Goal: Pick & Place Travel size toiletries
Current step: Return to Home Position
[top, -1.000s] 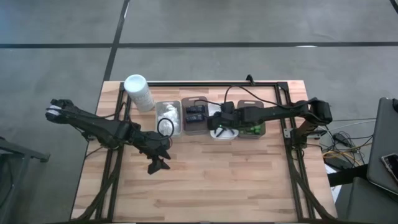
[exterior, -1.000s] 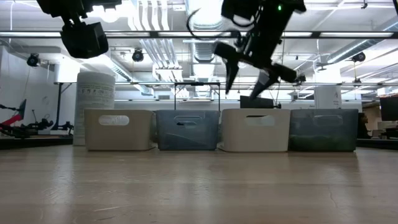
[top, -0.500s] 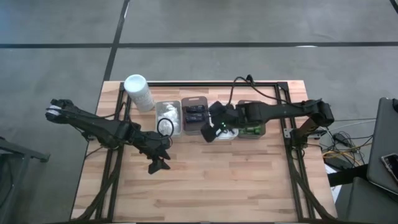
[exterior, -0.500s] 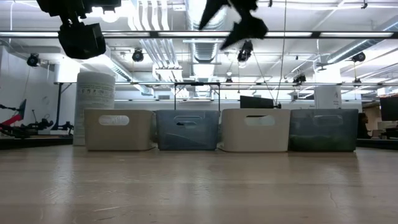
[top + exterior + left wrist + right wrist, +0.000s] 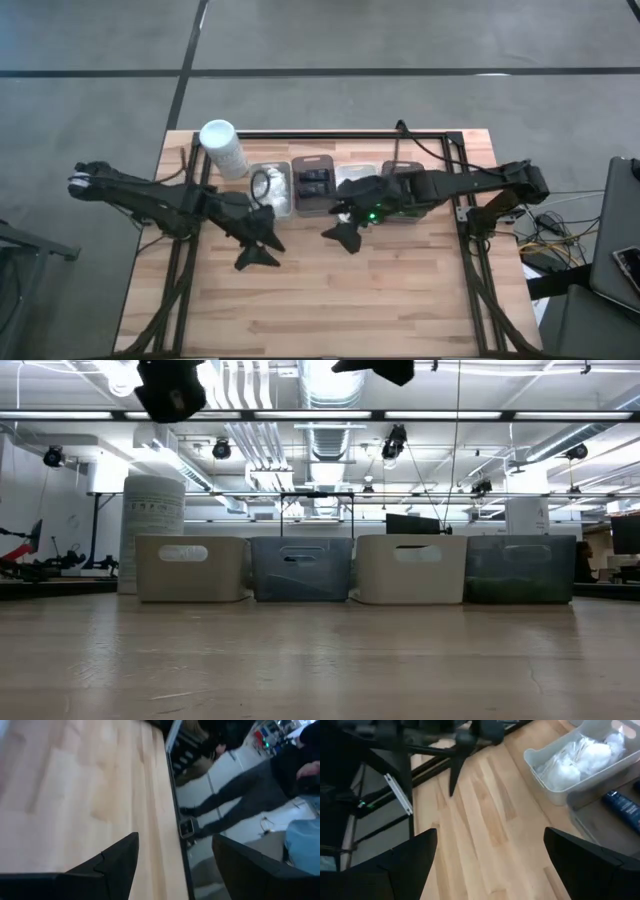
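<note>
In the high view four trays stand in a row along the table's far side. One holds white lumpy packets (image 5: pixel 272 188), the one beside it small black blocks (image 5: pixel 315 185). My right arm covers most of the green-bottle tray (image 5: pixel 406 207). The right wrist view shows the packets (image 5: pixel 580 760) and a dark blue tube (image 5: pixel 622 805) in the neighbouring tray. My left gripper (image 5: pixel 257 252) (image 5: pixel 175 836) is open above bare wood, nearer than the packet tray. My right gripper (image 5: pixel 345 236) (image 5: pixel 490 831) is open and empty, nearer than the trays.
A tall white cylinder (image 5: pixel 224 148) (image 5: pixel 152 530) stands at the far left corner beside the trays (image 5: pixel 300 568). Bare wood (image 5: pixel 330 300) spreads over the table's near half. In the left wrist view a person's legs (image 5: pixel 235 795) show on the floor beyond the table edge.
My right gripper has drawn back from above the trays toward the table's near edge and risen, leaving the low view almost entirely. It carries nothing. My left arm has shifted slightly right and upward.
</note>
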### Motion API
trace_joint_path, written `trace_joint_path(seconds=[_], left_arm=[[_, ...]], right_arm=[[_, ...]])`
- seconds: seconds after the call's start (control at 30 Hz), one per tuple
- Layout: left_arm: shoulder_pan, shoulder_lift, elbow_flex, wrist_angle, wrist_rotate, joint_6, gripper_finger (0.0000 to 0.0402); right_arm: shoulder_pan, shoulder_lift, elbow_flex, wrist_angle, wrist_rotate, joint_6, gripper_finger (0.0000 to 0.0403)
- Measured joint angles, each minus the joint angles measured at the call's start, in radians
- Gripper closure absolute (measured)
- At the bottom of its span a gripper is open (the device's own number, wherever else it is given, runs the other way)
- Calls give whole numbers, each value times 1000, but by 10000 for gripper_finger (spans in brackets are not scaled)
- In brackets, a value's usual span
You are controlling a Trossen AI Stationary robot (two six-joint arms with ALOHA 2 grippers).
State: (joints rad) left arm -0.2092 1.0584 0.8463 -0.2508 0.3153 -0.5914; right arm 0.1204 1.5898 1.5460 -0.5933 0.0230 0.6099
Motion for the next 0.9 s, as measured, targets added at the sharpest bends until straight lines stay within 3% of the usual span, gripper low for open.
trace_joint_path(seconds=[0.13,0.33,0.53,0.77,0.9], left_arm=[[60,-66,0,-2,27,61,145],[146,-186,-1,-6,47,132,145],[231,-291,-18,1,63,225,145],[304,-403,-170,173,173,260,145],[327,-483,-301,296,181,234,145]], right_arm=[[6,-115,-154,142,0,7,39],[14,-377,-498,518,-5,-14,39],[20,-582,-809,843,-80,-63,45],[19,-720,-1053,1090,-84,-41,63],[19,-782,-1149,1163,-76,-43,74]])
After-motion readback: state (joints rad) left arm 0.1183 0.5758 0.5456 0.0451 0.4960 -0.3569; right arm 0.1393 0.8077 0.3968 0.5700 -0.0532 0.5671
